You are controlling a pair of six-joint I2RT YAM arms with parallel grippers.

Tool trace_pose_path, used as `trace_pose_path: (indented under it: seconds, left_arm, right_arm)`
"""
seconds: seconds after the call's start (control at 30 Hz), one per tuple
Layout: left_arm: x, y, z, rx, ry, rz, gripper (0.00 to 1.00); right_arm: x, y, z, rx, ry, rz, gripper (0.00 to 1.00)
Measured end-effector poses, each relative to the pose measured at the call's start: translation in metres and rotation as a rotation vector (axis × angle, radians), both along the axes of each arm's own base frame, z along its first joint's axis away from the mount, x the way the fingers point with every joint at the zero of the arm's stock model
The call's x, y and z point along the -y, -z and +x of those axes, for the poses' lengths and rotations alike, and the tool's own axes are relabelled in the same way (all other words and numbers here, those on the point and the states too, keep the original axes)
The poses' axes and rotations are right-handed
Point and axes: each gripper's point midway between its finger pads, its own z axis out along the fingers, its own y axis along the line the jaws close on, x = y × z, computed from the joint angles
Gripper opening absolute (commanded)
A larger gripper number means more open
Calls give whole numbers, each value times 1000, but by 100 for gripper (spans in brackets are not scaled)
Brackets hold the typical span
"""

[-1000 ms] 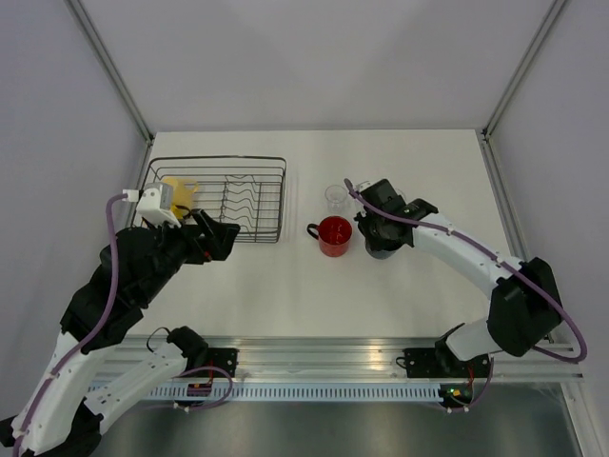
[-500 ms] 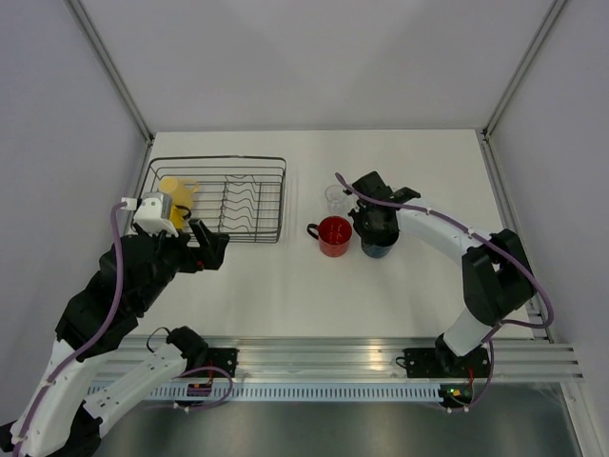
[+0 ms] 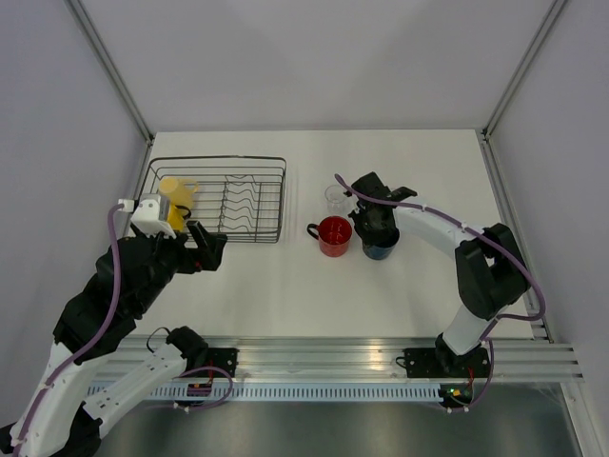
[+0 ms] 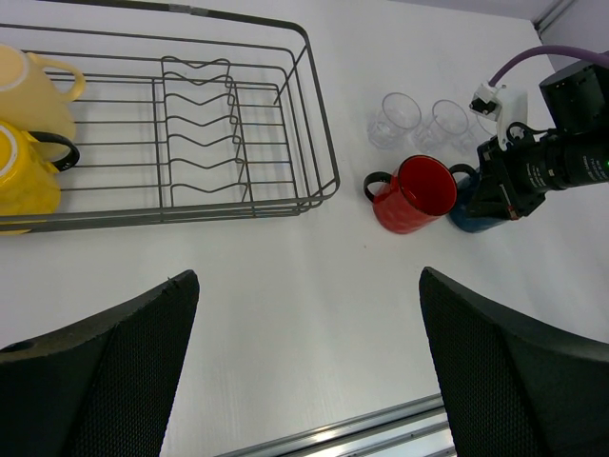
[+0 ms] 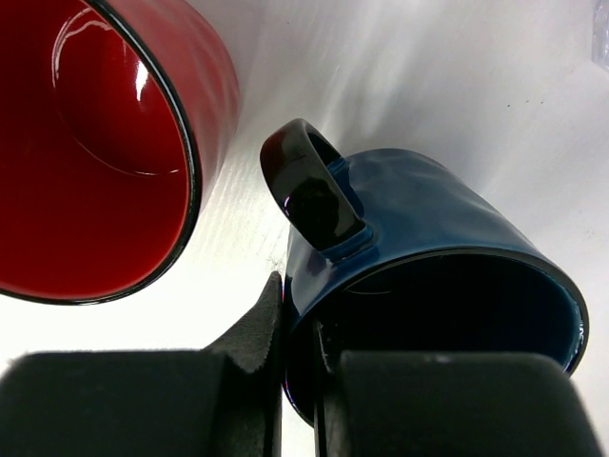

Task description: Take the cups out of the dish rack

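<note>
White table [image 3: 285,295]: right end effector [image 5: 300,333] grips glossy blue mug [image 5: 428,209] at rim, left end effector [image 4: 307,276] agape

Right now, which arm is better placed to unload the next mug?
Left: the left claw hovers open by the rack holding both yellow mugs; the right claw is shut on the blue mug.

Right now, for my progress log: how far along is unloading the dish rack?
Done: red mug and two clear tumblers stand on the table. In hand: right pincer pinches the rim of the blue mug. Remaining: pale yellow mug and bright yellow mug sit in the dish rack; left pincer is open.
</note>
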Motion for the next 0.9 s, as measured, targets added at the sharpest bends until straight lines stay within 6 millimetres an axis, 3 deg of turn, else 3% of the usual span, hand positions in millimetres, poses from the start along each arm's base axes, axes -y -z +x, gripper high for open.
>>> trace_pose_path:
  seconds: [0.33, 0.6, 0.73, 0.87, 0.9]
  left_arm:
    - [-7, 3, 3, -8, -42, 24, 100]
    - [-13, 15, 11, -50, -94, 78, 100]
    - [-18, 26, 20, -99, -164, 114, 100]
    - [-20, 43, 35, -181, -248, 168, 100]
    - [-20, 46, 38, -200, -263, 176, 100]
  right_arm:
    - [-1, -2, 5, 16, -4, -3, 29]
    - [1, -12, 10, 50, 2, -5, 33]
    - [3, -33, 11, 94, 9, 9, 39]
    - [6, -71, 8, 185, 15, 54, 45]
    - [7, -85, 7, 217, 16, 73, 51]
